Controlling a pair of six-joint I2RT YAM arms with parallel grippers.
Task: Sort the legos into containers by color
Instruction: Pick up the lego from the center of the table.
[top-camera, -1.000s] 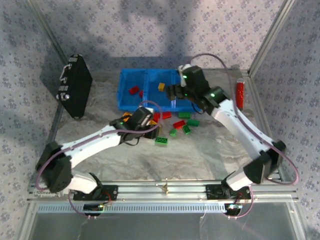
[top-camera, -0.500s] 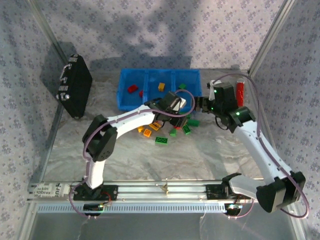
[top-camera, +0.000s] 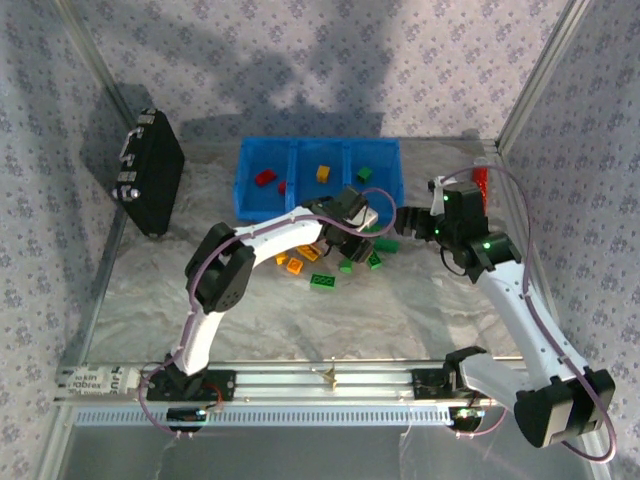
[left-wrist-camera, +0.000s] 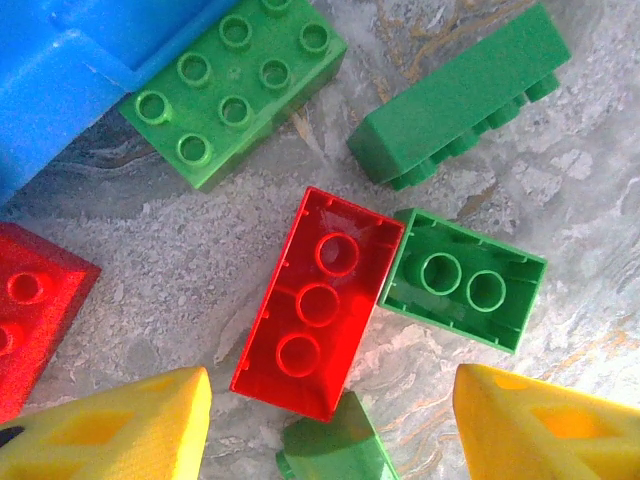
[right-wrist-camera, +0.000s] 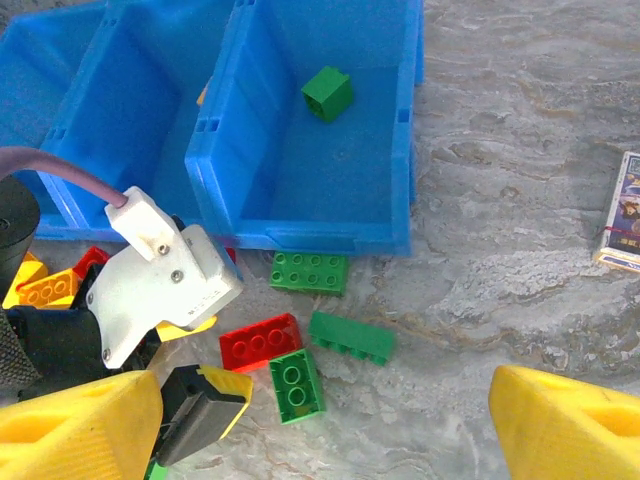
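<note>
With fingers (left-wrist-camera: 110, 425) parted and empty, the left hand (left-wrist-camera: 330, 420) straddles an upturned red lego (left-wrist-camera: 318, 300) on the desk (left-wrist-camera: 170, 260) just before the blue tray (right-wrist-camera: 300, 240), apparently lined up to pinch it for the red compartment (top-camera: 255, 200), while the right hand (right-wrist-camera: 325, 428) hangs wide, empty, nearby.

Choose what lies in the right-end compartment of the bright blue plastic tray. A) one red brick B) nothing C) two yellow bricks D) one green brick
D: a lone small green plastic brick sits on that compartment's floor in the bright blue plastic tray.
</note>
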